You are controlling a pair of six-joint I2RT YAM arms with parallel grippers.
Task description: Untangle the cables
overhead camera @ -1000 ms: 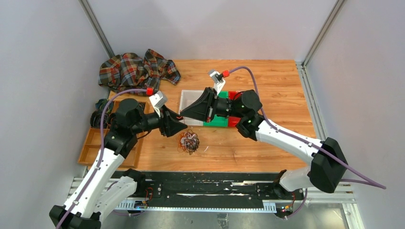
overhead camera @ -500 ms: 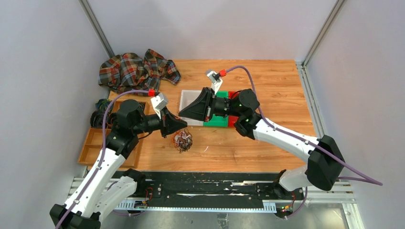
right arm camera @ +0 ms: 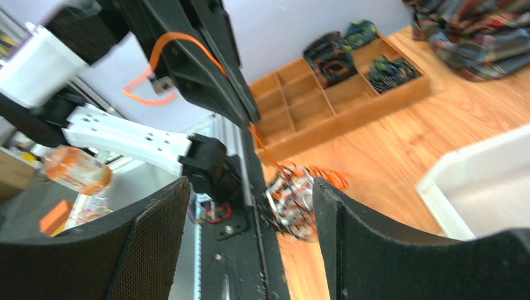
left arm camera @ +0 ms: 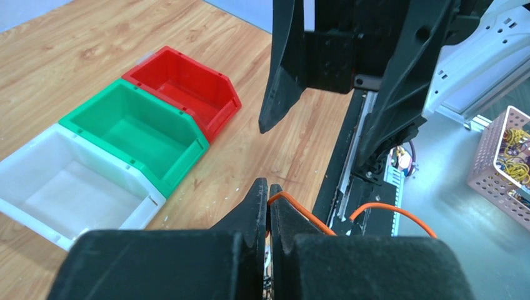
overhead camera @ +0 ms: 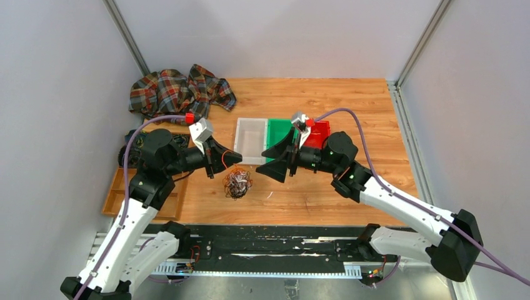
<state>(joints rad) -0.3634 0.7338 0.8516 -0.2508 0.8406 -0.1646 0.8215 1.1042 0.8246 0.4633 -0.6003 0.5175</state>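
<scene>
Two claws I see: left claw [left arm camera: 269, 187] pinches a thin orange wire [left arm camera: 300, 210] from the curly black-orange-white cable bundle [overhead camera: 238, 182] on the wooden bench [overhead camera: 362, 106]; right claw [overhead camera: 267, 164] gapes wide beside it.

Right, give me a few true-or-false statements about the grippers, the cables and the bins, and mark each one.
1. The left gripper is shut on an orange cable. True.
2. The right gripper is clamped on the cable bundle. False: it is wide open and holds nothing; the bundle lies on the table in front of it.
3. The white bin, the green bin and the red bin are empty. True.
4. The plaid cloth lies in the white bin. False: it is heaped at the table's far left corner.
5. The green bin stands between the white bin and the red bin. True.
</scene>
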